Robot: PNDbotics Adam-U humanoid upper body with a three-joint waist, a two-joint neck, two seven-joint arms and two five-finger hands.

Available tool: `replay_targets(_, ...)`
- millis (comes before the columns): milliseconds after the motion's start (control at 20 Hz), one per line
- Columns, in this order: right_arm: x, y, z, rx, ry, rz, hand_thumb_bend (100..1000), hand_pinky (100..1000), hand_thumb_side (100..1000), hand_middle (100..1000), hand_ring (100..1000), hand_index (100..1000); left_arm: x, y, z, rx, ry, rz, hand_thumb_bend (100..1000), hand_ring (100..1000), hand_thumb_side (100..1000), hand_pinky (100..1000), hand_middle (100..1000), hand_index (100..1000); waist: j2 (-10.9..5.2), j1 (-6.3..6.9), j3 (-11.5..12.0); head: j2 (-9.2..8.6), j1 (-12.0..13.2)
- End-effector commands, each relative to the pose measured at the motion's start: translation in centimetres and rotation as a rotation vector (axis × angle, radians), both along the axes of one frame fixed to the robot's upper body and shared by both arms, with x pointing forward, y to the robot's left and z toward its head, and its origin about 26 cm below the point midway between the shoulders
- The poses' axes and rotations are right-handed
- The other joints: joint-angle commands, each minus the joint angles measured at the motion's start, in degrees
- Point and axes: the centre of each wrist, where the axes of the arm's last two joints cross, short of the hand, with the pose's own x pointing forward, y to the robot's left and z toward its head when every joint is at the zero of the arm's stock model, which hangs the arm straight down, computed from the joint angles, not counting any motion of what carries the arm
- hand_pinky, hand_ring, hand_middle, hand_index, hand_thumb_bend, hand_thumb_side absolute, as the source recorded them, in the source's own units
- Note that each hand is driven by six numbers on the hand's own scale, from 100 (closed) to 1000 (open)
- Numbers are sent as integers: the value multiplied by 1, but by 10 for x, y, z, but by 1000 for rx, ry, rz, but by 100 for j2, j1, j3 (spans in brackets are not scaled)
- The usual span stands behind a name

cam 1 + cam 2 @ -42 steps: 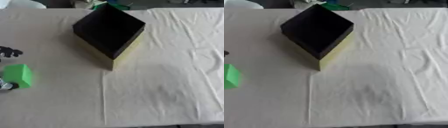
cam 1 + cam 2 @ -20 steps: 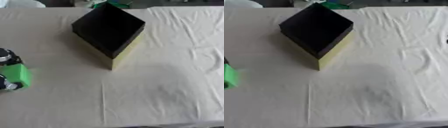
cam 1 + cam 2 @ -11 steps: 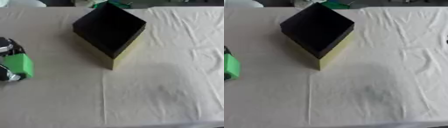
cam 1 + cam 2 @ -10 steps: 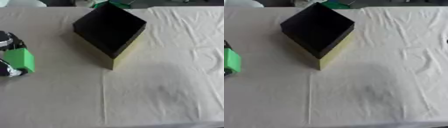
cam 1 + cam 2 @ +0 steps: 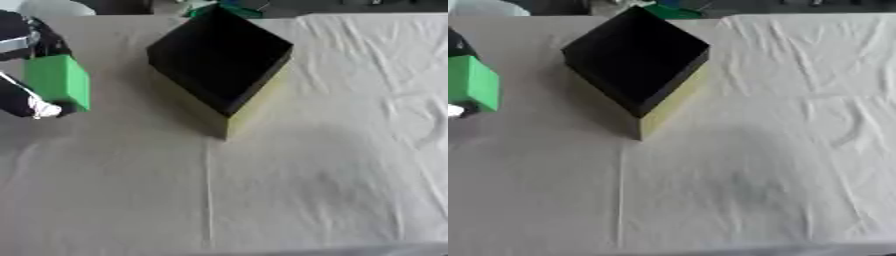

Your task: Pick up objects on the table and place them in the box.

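Green block [image 5: 58, 81] pinched in raised left robot hand [image 5: 26, 70], beside black box [image 5: 220, 55].

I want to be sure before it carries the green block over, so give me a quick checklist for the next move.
1. Green block held in left hand: ok, fingers wrap it above and below.
2. Block off the tablecloth: ok, held up in the air.
3. Box open on top: ok, dark inside faces up.
4. Box contents: cannot tell, too dark.
5. Cloth between block and box bare: ok.
6. Right hand out of the way: ok, not in view.
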Motion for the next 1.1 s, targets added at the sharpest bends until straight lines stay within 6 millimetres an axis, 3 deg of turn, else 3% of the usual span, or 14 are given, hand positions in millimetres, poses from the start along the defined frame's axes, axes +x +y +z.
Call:
replay_targets(50, -2, -6, 12, -79, -42, -3, 100, 757, 1000, 732, 774, 922, 1, -14, 14, 1, -36, -45, 200, 606, 301, 614, 484, 591, -116, 13, -8, 23, 17)
replay_targets(150, -2, -6, 13, -95, -46, 2, 100, 758, 1000, 733, 774, 921, 5, -25, 20, -5, -47, -76, 191, 604, 303, 611, 482, 589, -125, 17, -7, 29, 15)
replay_targets(200, -2, -6, 13, -101, -45, 4, 100, 758, 1000, 732, 774, 921, 8, -31, 23, -9, -51, -90, 129, 603, 445, 610, 482, 587, -129, 19, -6, 32, 11)
replay_targets(250, -2, -6, 13, -105, -45, 5, 100, 758, 1000, 732, 773, 921, 11, -36, 26, -13, -55, -102, 182, 603, 303, 609, 481, 587, -132, 18, -6, 33, 10)
replay_targets(700, 0, -4, 15, -119, -52, 26, 100, 758, 1000, 727, 769, 920, 45, -82, 45, -64, -86, -165, 150, 591, 308, 595, 470, 572, -131, -5, -71, -22, 92)
replay_targets(1100, 4, 1, 19, -107, -61, 59, 100, 756, 1000, 720, 764, 920, 79, -120, 48, -107, -64, -169, 134, 592, 311, 589, 471, 576, -42, -4, -221, -168, 245)
